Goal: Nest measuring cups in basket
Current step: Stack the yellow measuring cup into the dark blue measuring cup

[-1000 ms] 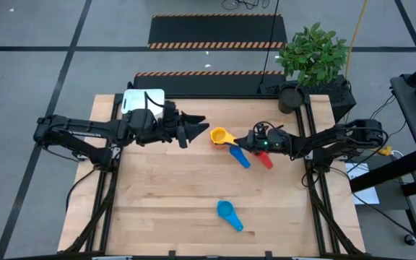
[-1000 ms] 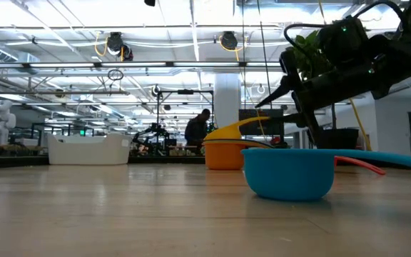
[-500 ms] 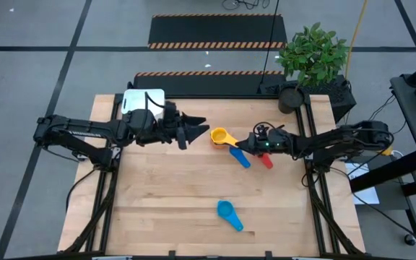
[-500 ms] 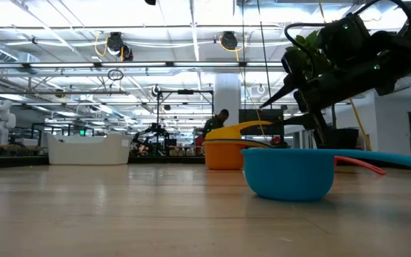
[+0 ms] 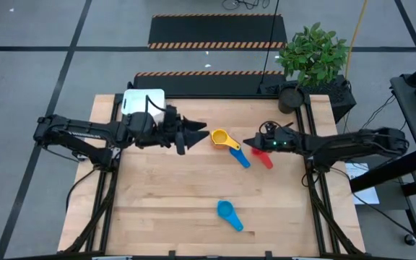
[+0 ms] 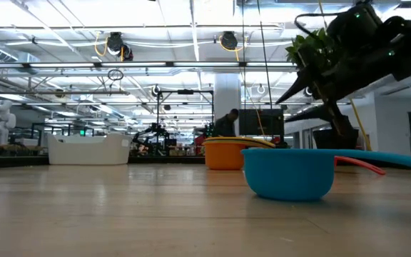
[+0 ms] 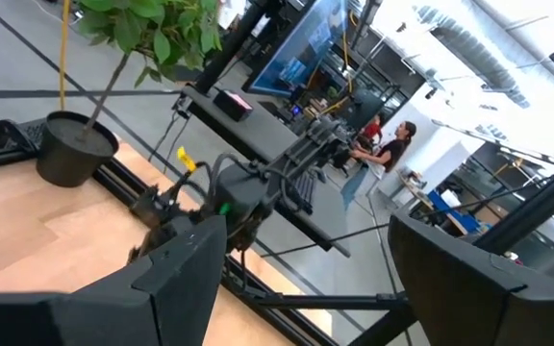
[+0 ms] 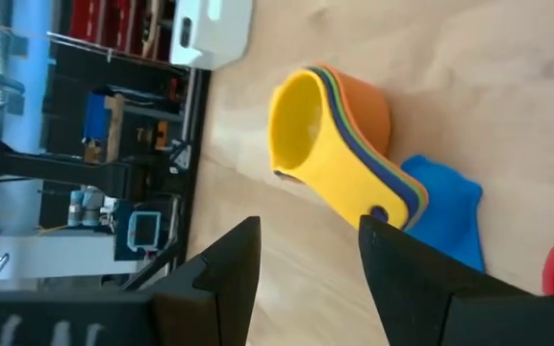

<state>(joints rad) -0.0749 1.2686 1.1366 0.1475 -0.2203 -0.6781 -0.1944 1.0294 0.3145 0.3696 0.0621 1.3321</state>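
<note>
A nested stack of measuring cups [image 5: 221,137], yellow innermost and orange outermost [image 8: 327,120], stands on its base at the table's far middle. Its stacked handles point toward my right gripper. A dark blue cup [image 5: 241,158] and a red cup [image 5: 265,159] lie just right of the stack. A light blue cup [image 5: 229,214] sits alone near the front. The white basket [image 5: 144,100] stands at the far left. My right gripper [image 5: 248,142] hovers open just right of the stack's handles. My left gripper [image 5: 197,135] hovers open left of the stack, pointing level.
A potted plant [image 5: 312,56] stands off the table's far right corner. The light blue cup lies between the stack and the table's near edge. In the low view a person [image 6: 226,123] shows in the room behind.
My right gripper has drawn back from the stack toward the table's right edge and risen a little. The yellow cup's handle, raised at a slant before, now lies level on the stack.
</note>
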